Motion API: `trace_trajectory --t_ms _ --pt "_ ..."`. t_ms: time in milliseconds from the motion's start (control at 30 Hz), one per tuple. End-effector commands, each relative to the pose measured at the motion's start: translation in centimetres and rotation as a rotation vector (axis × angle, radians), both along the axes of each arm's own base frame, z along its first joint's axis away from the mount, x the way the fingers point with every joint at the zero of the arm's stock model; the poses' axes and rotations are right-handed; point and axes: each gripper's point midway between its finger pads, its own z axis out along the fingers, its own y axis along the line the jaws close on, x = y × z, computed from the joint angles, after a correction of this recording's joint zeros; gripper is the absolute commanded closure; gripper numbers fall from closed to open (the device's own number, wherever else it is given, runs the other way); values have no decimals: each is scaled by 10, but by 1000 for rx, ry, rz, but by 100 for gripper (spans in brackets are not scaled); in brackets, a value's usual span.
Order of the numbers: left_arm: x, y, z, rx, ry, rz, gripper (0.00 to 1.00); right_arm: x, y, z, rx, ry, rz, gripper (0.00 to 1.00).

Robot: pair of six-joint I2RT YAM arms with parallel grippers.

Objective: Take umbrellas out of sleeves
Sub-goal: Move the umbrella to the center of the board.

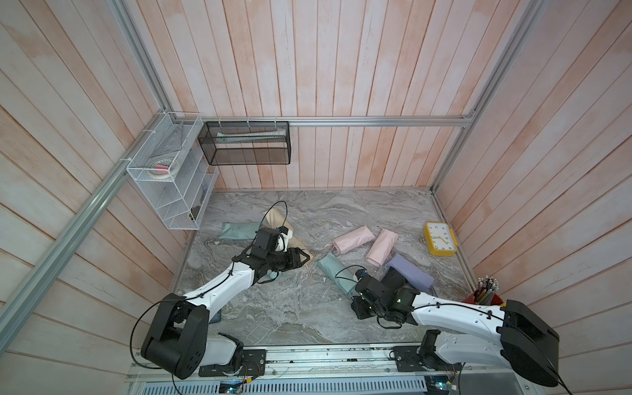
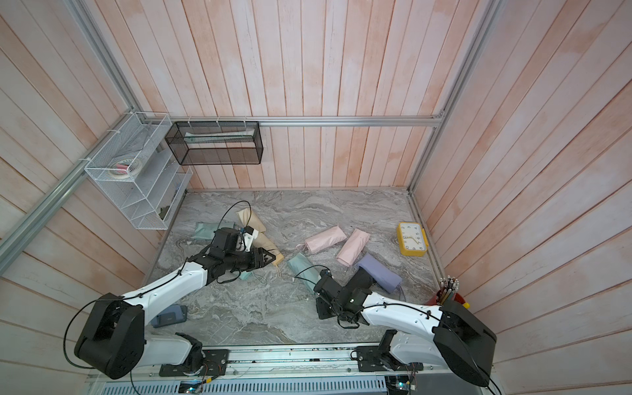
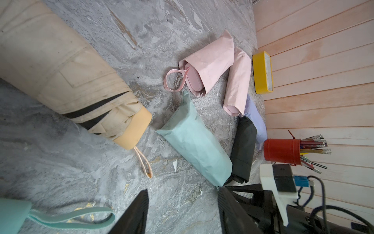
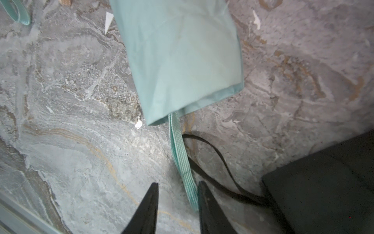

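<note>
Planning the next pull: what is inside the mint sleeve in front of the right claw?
A mint wrist strap trails out of the open end of the mint sleeve toward the right claw. The sleeve looks filled, but its fabric covers the umbrella itself.

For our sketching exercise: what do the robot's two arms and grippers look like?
The left arm and right arm match: white shells, black joint housings. The left gripper and right gripper are black with tapered, pointed fingers. Thin black cables loop along both arms.
</note>
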Motion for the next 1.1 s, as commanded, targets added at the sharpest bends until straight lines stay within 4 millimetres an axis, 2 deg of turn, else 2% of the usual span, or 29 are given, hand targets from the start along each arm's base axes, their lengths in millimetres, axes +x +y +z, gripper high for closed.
trace_trajectory --t_ms 0,200,333,433,500,533,633,800,867,967,1067 --pt "2 -2 8 -9 -27 -3 42 -1 -3 -6 -22 1 -11 65" --pt "2 -3 5 -7 -20 -7 42 -2 1 -11 -54 5 4 67" --pt "2 -3 5 -10 -20 -9 42 -4 7 -16 -93 6 26 77" --pt "1 -4 5 -11 -20 -13 42 -4 19 -16 -102 7 47 88" --pt "2 -4 6 -10 -22 -12 42 -4 35 -14 -89 5 66 98" --pt "2 -3 7 -10 -24 -13 42 -5 43 -12 -79 5 80 100" --pt "2 -3 8 -5 -27 -16 42 -14 75 -7 -45 9 140 100" --pt "1 -2 6 8 -22 -18 42 -45 136 3 24 29 310 100" --pt "0 -2 5 7 -20 -19 42 -58 149 5 37 36 359 100" --pt "0 -2 5 9 -21 -19 42 -73 150 5 52 60 380 100" --pt "-1 -1 4 11 -19 -20 42 -80 127 -3 42 88 353 100"
